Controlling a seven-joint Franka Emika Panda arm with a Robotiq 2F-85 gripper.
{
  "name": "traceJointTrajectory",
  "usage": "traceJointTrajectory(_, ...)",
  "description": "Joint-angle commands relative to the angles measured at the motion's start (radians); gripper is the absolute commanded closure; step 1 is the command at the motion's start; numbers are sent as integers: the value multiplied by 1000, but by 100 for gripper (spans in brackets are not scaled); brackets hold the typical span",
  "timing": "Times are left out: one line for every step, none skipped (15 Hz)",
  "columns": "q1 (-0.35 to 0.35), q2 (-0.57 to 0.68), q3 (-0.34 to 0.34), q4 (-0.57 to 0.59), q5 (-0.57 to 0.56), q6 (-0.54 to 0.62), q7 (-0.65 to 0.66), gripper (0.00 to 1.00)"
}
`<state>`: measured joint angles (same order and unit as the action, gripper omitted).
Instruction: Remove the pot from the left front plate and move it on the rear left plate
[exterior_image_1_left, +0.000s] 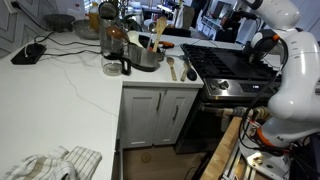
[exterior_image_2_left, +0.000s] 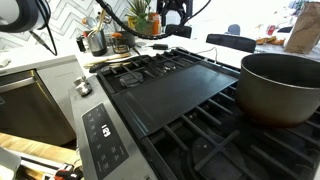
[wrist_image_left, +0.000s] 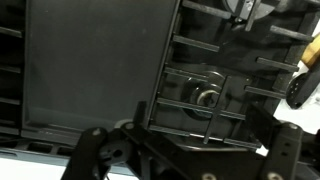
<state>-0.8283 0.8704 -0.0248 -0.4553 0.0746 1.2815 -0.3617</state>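
Observation:
The black pot (exterior_image_2_left: 282, 86) is low, wide and dark, and stands on a cast-iron grate at the right of an exterior view; I cannot tell which burner that is. It does not show in the wrist view. My gripper (wrist_image_left: 190, 152) is open and empty, its two dark fingers spread wide above a bare burner (wrist_image_left: 206, 96) under a black grate. The white robot arm (exterior_image_1_left: 292, 70) leans over the cooktop (exterior_image_1_left: 232, 66); the pot is hidden there.
A flat black griddle plate (exterior_image_2_left: 185, 85) covers the cooktop's middle and fills the left of the wrist view (wrist_image_left: 90, 70). A shiny steel pot with wooden utensils (exterior_image_1_left: 148, 52) and jars stand on the white counter (exterior_image_1_left: 60, 90). The steel control panel (exterior_image_2_left: 100, 130) is at the front.

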Motion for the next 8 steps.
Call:
traceJointTrajectory(67, 19, -8, 10, -5, -24, 74, 0)
traceJointTrajectory(87, 20, -7, 11, -4, -26, 84, 0)
traceJointTrajectory(104, 21, -1, 11, 2, -29, 81, 0)
traceJointTrajectory(122, 22, 4, 10, 3, -36, 60, 0)
traceJointTrajectory(138, 21, 10, 9, 10, -47, 51, 0)
traceJointTrajectory(156, 19, 14, 4, 11, -72, 24, 0)
traceJointTrajectory(174, 17, 14, 1, 9, -96, 16, 0)
traceJointTrajectory(190, 12, 16, -5, 6, -139, -8, 0)
